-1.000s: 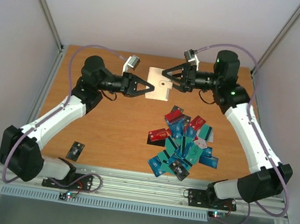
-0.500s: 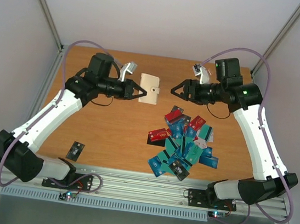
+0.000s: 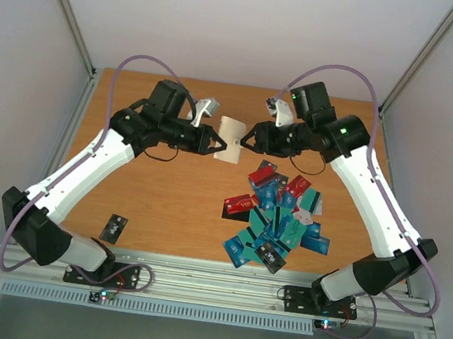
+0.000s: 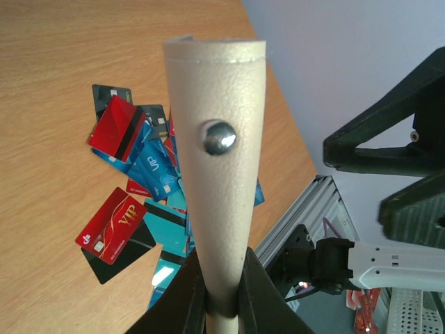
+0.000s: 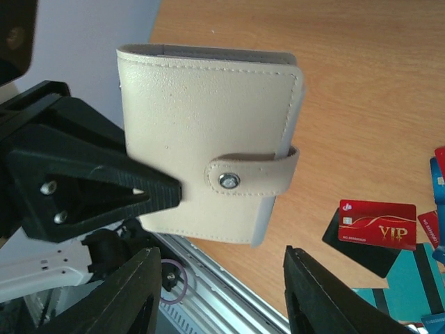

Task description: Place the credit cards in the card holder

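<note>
Gripping holder [image 3: 232,128]: L end effector [image 4: 222,275] | R end effector [image 3: 245,142]: released | clasp [image 5: 229,181] shut | cards [image 3: 278,218]: apparently all on counter [image 3: 163,203]

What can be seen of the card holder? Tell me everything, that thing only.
The card holder is a small cream wallet, leather-like, grained, stitched along its edges. It is shut: a strap wraps round one side edge and fastens on the front with a round metal snap. Grey inner layers show below the strap. It hangs clear of the table, the left gripper clamped on the edge opposite the strap; the right gripper, open, is close by.
</note>
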You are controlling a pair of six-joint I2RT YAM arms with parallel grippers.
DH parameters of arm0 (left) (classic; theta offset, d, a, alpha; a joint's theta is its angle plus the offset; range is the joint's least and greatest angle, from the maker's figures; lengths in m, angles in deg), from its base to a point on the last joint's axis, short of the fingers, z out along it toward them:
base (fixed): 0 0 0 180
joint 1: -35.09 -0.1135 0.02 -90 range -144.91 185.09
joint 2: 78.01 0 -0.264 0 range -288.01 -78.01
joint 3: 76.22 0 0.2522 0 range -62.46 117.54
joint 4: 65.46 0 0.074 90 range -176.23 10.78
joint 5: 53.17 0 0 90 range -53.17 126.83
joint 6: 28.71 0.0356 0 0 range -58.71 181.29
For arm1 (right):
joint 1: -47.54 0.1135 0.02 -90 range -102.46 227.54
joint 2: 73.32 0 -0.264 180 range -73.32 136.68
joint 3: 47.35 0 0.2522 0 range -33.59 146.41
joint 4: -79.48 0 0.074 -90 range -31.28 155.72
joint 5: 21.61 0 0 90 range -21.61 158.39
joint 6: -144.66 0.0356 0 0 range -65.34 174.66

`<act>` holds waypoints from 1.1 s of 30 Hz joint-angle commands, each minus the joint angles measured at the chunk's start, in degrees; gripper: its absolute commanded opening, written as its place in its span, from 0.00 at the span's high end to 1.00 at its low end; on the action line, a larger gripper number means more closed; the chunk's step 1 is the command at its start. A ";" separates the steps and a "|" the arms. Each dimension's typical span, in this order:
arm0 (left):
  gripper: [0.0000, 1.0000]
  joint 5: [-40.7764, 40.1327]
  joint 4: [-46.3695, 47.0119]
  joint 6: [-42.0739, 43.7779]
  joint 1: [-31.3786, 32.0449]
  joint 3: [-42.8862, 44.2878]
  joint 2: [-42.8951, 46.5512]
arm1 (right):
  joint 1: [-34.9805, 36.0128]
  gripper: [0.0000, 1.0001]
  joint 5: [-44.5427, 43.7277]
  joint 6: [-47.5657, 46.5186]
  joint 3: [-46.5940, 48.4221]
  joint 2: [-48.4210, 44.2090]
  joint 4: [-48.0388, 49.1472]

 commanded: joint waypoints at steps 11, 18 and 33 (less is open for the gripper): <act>1.00 -2.84 -1.40 2.81 2.29 2.76 -0.12 | 5.32 0.56 -8.13 2.56 5.43 6.35 -2.22; 1.00 -2.31 -1.49 3.79 3.04 2.65 0.10 | 5.49 0.60 -9.28 2.26 5.47 8.09 -2.18; 1.00 -2.75 -1.83 4.68 3.29 3.84 -0.38 | 6.08 0.89 -11.72 1.58 2.68 9.12 -3.31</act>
